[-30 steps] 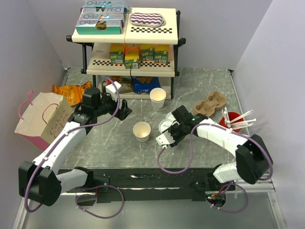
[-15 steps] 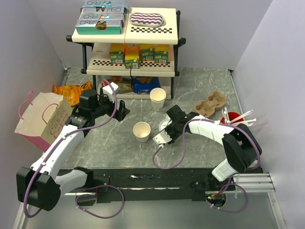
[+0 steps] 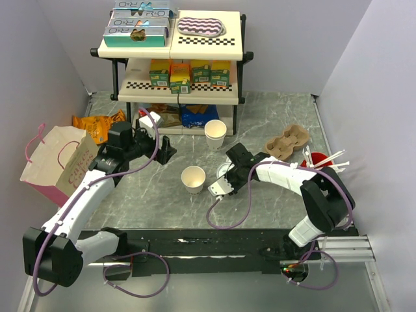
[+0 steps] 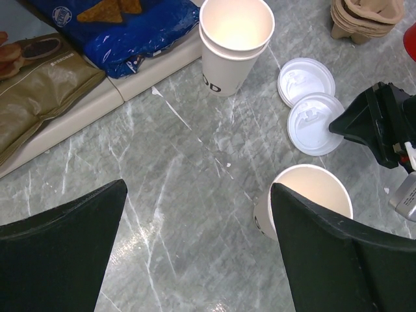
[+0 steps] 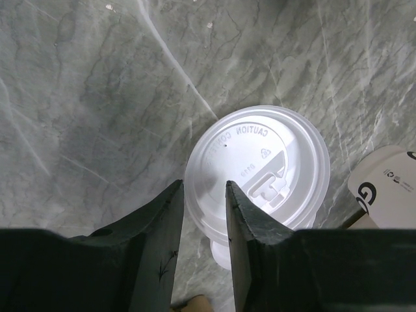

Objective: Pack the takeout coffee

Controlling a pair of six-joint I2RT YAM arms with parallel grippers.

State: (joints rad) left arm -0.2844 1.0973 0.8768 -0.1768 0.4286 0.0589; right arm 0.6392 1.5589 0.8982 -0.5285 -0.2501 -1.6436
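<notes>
While my right gripper (image 5: 203, 188) straddles the rim of a round white plastic lid (image 5: 260, 162), the cream-white tapered paper cup (image 3: 193, 178) stands uncovered.
Those fingers sit narrowly apart over the lid's edge; I cannot tell whether they pinch it. The cup is upright, near the lid at its nine o'clock from overhead. My left gripper (image 4: 198, 188) hangs spread wide, holding nothing, at the cup's eleven o'clock.
</notes>
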